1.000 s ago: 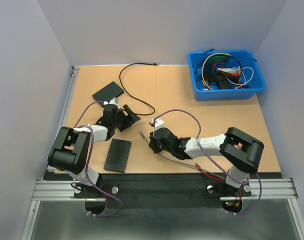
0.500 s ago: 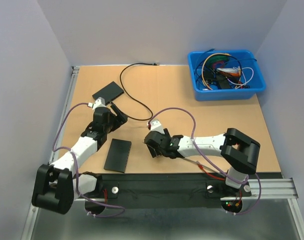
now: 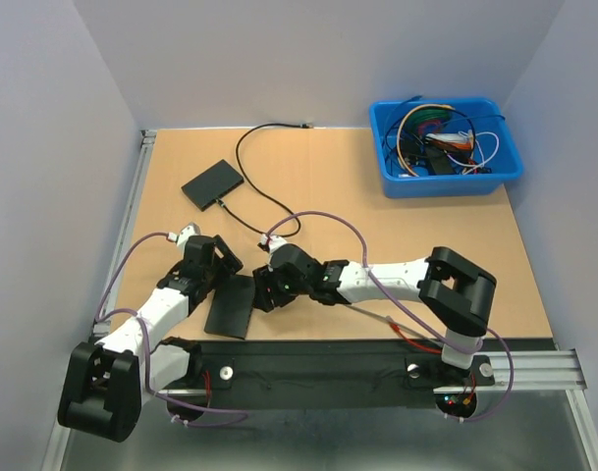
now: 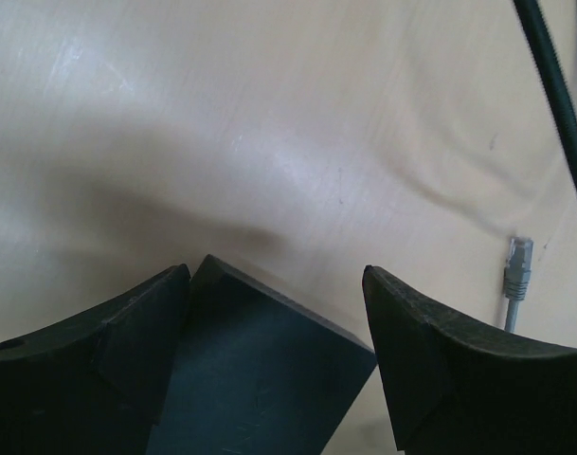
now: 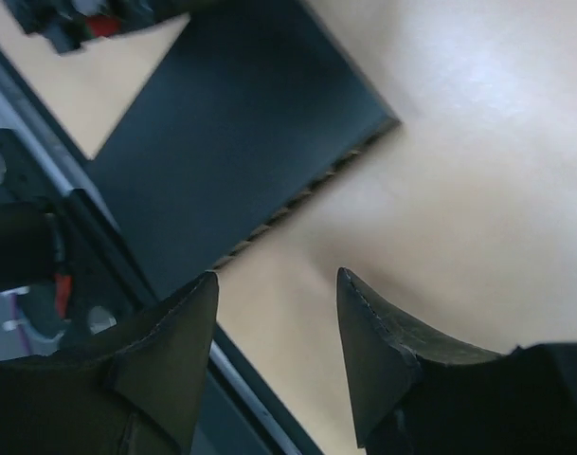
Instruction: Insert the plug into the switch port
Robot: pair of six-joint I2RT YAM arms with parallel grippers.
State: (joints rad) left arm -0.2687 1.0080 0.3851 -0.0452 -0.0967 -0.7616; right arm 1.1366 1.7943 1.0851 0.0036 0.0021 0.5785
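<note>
Currently the left fingers (image 4: 108,351) stand apart with a corner of the switch (image 4: 260,379) lying between them, close to one inner face. The plug (image 4: 518,263) lies loose on the tabletop (image 4: 269,114) just outside the other finger, near a black cable (image 4: 553,85). The right fingers (image 5: 165,360) are apart too, holding nothing, and the switch's ported edge sits just beyond their tips.

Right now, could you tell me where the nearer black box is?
In the top view, the black box lies on the table, by its near edge, left of centre, with the left gripper at its far corner and the right gripper beside it.
</note>
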